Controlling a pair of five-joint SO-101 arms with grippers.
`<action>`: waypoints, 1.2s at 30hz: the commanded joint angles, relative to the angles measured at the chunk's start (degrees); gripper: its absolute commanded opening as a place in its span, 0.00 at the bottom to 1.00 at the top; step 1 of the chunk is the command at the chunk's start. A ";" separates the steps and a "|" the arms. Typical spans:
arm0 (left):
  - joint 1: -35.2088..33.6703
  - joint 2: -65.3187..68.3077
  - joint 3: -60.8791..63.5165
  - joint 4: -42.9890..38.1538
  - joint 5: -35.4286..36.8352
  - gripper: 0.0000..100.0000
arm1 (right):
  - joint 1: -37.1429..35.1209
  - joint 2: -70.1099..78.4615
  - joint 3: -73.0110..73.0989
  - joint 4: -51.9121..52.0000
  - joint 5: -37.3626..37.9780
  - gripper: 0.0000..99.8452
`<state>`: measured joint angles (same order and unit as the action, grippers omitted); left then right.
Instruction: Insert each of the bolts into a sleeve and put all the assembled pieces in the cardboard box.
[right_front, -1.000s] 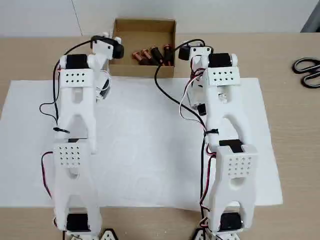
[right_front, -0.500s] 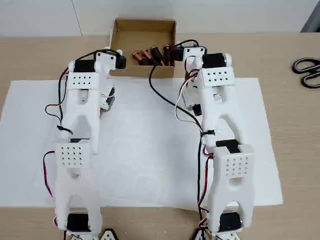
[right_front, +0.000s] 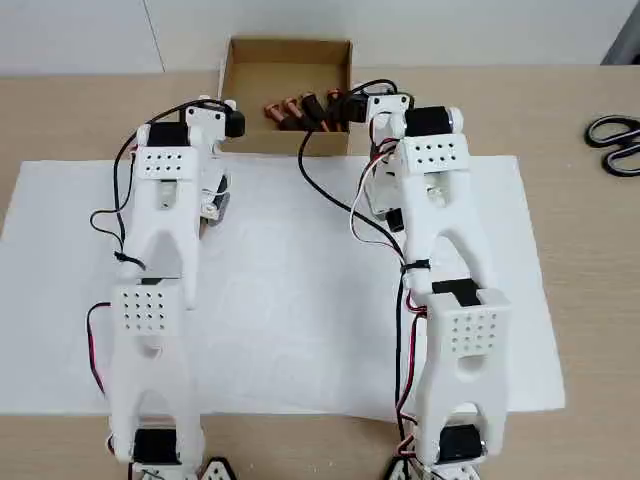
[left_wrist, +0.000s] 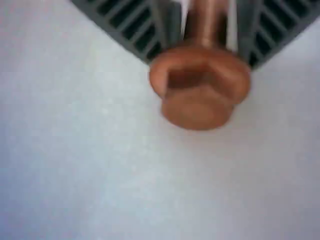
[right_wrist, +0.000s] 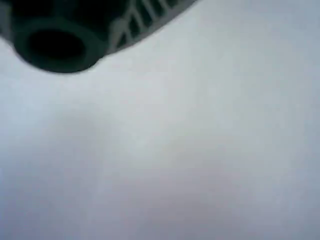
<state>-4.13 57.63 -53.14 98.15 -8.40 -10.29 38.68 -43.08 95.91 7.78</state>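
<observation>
The table (right_front: 585, 250) carried a white sheet (right_front: 290, 300), with open sheet between my two arms. The cardboard box (right_front: 228, 75) stood at the sheet's far edge, with assembled pieces (right_front: 305, 110) along its near wall. Both arms were bent low over the sheet, near the box. My left gripper (left_wrist: 206, 25) was clamped on a copper bolt (left_wrist: 200, 92), and my right gripper (right_wrist: 85, 25) on a black sleeve (right_wrist: 55, 46).

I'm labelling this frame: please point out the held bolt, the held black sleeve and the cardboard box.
bolt (left_wrist: 200, 95): left wrist view, on its hexagonal head.
black sleeve (right_wrist: 60, 65): right wrist view, on the rim of its open end.
cardboard box (right_front: 285, 78): high view, on its bare floor.
</observation>
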 joint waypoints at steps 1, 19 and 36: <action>0.70 2.55 0.40 -1.32 0.53 0.07 | -0.13 -4.26 -0.26 0.04 0.79 0.00; 0.88 -20.31 0.13 2.20 3.60 0.01 | 0.04 -10.68 -0.44 0.48 0.79 0.00; 0.70 -80.09 40.31 2.11 5.10 0.01 | -0.22 -50.68 16.18 0.40 0.79 0.00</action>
<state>-3.60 -9.45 -18.51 99.38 -3.74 -10.37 -2.02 -30.24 96.09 7.78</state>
